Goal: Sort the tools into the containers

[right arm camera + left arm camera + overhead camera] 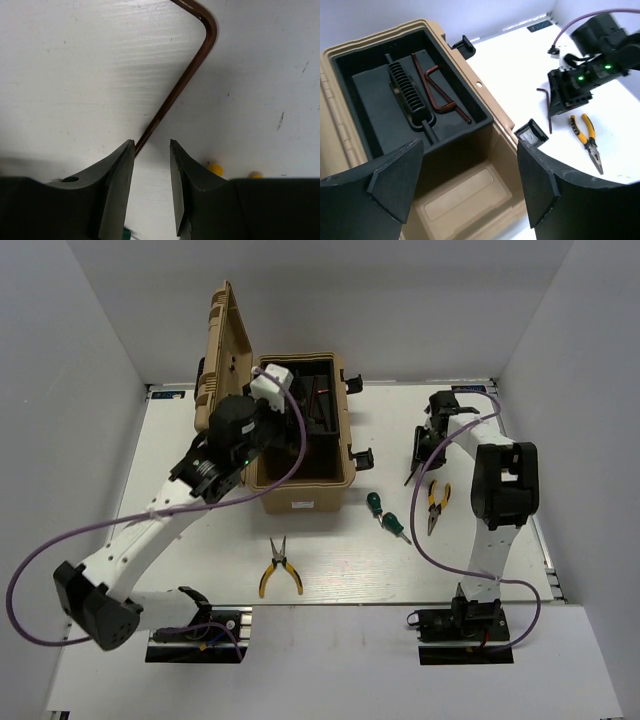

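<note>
The left gripper [469, 147] is held wide open and empty above the tan toolbox [300, 490]; two hex keys are seen lying in its black tray [370, 95]; the right gripper [152, 145] is set narrowly parted at the end of a third hex key [185, 80] on the table [340, 570], with nothing clamped; the white label [305, 504] on the box front cannot be read.

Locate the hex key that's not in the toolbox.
The hex key lies on the table, right of the toolbox, under the right gripper, with yellow-handled pliers beside it. In the right wrist view its long leg ends between the open fingers.
</note>
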